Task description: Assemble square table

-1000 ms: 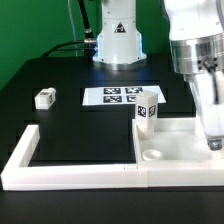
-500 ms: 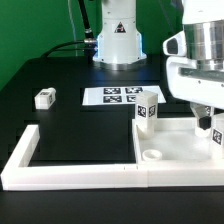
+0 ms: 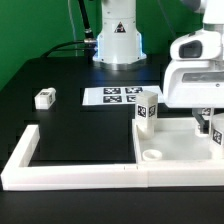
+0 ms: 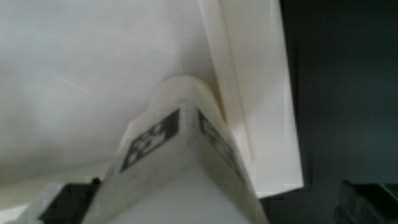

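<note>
Found the two dark fingers point(image 4: 68, 203) spread wide with nothing held, hanging above the large white square slab point(image 3: 178, 142) at the exterior view's right. Saw a small white tagged leg block point(image 4: 169, 140) standing between them in the wrist view, touched by neither as far as could be told, close beside a raised white edge point(image 4: 249, 80). Spotted a second tagged leg block point(image 3: 148, 108) upright at the slab's far corner, just beside the flat white marker board point(image 3: 115, 96). Noted a third leg block point(image 3: 44, 97) well apart on the black counter point(image 3: 70, 125), toward the exterior view's left. Made out a round hole point(image 3: 153, 155) in the slab's near corner, and the long white L-shaped border wall point(image 3: 60, 172) along the counter's near edge, the slab lying against it. Caught the arm's white base point(image 3: 116, 40) behind the marker board.
</note>
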Available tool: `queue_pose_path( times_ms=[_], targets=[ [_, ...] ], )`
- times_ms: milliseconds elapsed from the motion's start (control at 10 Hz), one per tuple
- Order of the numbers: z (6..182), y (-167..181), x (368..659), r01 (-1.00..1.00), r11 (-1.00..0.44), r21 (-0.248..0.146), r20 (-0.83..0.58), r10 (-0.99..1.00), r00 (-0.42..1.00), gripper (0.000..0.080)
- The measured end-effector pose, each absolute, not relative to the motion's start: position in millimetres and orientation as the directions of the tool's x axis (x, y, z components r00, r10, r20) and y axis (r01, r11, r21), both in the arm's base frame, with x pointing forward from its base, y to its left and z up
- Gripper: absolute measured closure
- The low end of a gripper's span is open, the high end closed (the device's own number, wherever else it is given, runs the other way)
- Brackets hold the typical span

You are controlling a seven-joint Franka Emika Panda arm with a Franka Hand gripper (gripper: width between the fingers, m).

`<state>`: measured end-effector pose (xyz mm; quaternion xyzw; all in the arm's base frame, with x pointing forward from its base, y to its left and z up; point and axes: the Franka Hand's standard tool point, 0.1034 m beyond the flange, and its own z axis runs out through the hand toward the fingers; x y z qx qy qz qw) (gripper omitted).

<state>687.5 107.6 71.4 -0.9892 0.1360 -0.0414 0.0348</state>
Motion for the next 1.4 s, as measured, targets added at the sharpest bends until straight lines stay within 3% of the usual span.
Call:
queue_pose_path(
  times_ms=[300,400,500,800,1000,1200,1400],
  targets=[
    [71.2,103.9,687.9,-0.057,-0.997,-0.047,0.089,-0.061,0.994,0.015],
    [70.5,109.8,686.5,0.191,-0.981,0.012,0.091,0.192,0.977,0.015],
    [68.4,113.3,683.6,0.293,-0.956,0.017,0.078,0.294,0.953,0.015],
    [68.5,111.2,683.9,0.237,-0.971,0.014,0.079,0.237,0.968,0.018],
    [68.8,109.4,684.5,0.106,-0.994,0.005,0.081,0.106,0.991,0.0511],
    [68.5,107.4,685.0,-0.026,-1.0,-0.004,0.084,-0.027,0.996,0.0511],
    [68.6,103.7,687.0,-0.289,-0.957,-0.02,0.102,-0.29,0.952,0.0511]
  ],
)
